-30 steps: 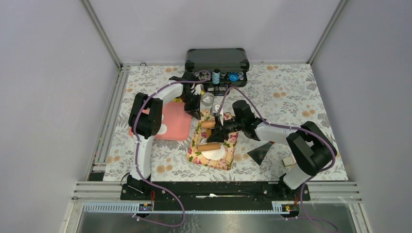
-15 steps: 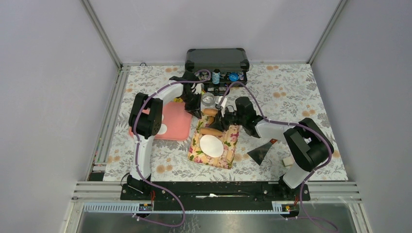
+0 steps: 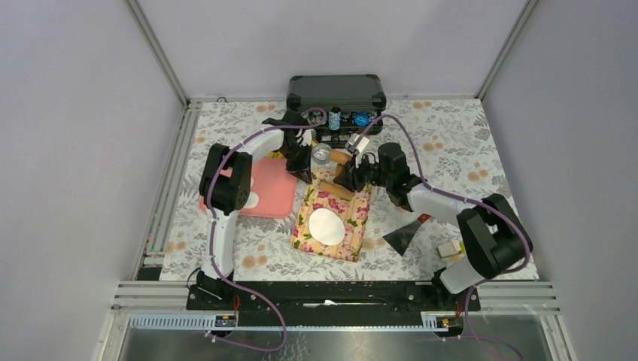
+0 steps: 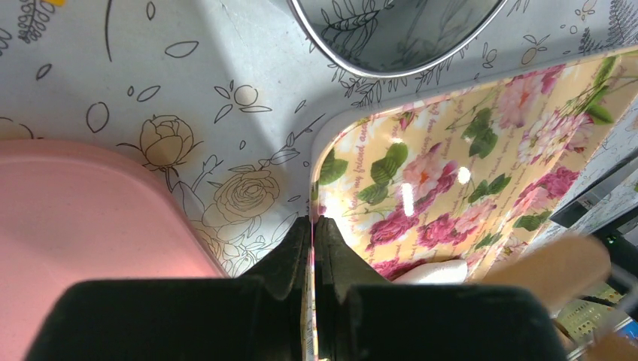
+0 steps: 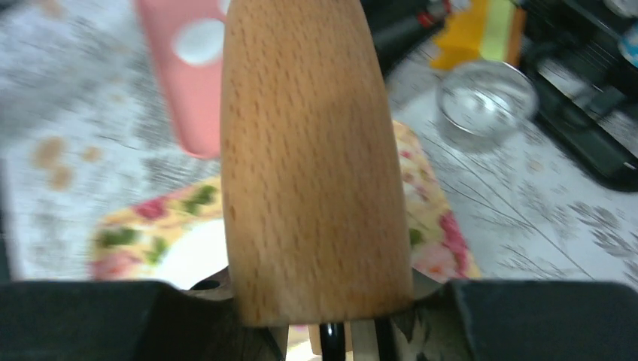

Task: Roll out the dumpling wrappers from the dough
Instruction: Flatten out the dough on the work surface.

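Note:
A flat white round dumpling wrapper (image 3: 326,226) lies on the floral mat (image 3: 353,237); it also shows in the left wrist view (image 4: 440,271) and the right wrist view (image 5: 192,259). My left gripper (image 3: 305,177) is shut on the mat's far left edge (image 4: 314,222). My right gripper (image 3: 352,174) is shut on a wooden rolling pin (image 5: 316,150), held above the mat's far end, clear of the wrapper. A small white round piece of dough (image 3: 253,199) lies on the pink tray (image 3: 271,188); whether it is lump or disc is unclear.
A round silver tin (image 3: 322,154) stands just beyond the mat, between the grippers. An open black case (image 3: 336,94) is at the back. A dark scraper (image 3: 402,237) and a small white block (image 3: 449,248) lie right of the mat.
My right gripper has carried the rolling pin off the wrapper, away from me toward the mat's far end and the tin. The wrapper is now uncovered. The left gripper has not moved.

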